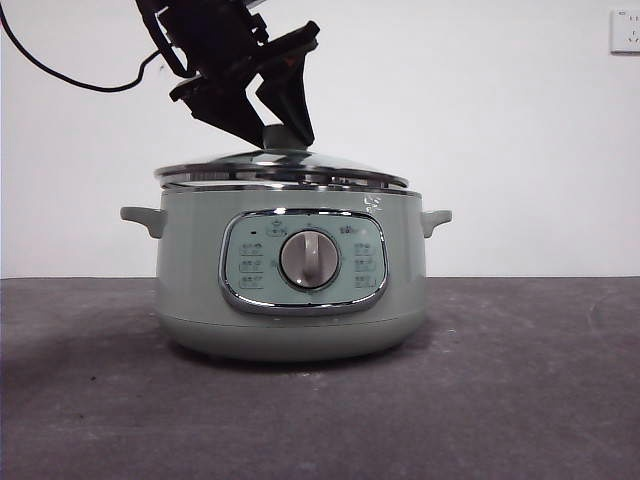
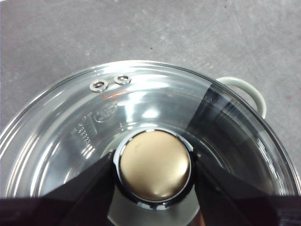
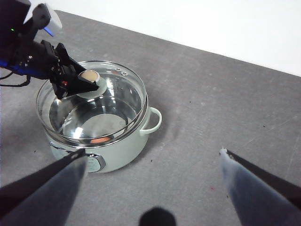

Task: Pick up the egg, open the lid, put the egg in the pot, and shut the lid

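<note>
The pale green pot (image 1: 200,270) stands mid-table with its dial facing the front camera. The glass lid (image 1: 230,165) lies at the pot's rim, and whether it rests there or hangs just above I cannot tell. My left gripper (image 1: 275,135) reaches down from above, shut on the lid's round knob (image 2: 154,165), one jaw on each side. Through the glass, a reddish-brown egg (image 3: 98,140) shows low inside the pot (image 3: 127,150). My right gripper (image 3: 153,152) hovers open and empty, high over the table, apart from the pot.
Grey table (image 1: 520,380) spreads on every side of the pot, with a white wall behind. A black cable (image 1: 60,70) trails from the left arm. A wall socket (image 1: 625,30) sits at the upper right.
</note>
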Robot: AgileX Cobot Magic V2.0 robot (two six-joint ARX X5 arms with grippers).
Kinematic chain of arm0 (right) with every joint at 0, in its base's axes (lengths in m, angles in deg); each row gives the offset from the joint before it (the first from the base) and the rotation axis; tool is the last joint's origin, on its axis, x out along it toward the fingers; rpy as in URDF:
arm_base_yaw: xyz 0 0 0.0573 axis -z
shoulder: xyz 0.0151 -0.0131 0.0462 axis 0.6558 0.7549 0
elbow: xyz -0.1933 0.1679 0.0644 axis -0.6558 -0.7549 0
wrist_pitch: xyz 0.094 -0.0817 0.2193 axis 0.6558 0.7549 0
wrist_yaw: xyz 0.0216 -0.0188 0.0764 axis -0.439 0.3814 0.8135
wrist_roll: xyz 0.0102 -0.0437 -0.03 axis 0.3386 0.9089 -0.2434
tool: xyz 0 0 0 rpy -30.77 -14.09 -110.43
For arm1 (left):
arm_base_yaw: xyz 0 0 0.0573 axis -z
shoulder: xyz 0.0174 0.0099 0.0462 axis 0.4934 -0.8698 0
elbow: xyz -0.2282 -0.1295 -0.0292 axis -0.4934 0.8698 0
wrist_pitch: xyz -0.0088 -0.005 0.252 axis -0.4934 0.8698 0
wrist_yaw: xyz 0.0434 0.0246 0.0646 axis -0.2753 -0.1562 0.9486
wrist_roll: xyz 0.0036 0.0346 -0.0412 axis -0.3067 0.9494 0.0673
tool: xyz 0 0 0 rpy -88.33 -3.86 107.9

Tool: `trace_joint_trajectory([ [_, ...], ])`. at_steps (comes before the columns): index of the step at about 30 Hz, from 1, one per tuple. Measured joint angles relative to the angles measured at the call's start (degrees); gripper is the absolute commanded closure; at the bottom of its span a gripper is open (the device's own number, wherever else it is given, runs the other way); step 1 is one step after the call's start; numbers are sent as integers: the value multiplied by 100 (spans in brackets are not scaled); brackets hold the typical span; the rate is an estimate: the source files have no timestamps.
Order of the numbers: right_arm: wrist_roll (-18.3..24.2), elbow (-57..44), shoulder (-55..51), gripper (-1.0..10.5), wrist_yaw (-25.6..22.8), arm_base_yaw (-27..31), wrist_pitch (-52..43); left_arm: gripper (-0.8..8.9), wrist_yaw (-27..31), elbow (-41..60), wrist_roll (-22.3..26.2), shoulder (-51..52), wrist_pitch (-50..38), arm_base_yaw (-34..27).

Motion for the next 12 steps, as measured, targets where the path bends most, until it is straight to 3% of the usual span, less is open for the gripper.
trace_joint_trajectory([
  [12,2,0,11,474,0,0,0,822,76,-2,-105,-76,-81,236],
])
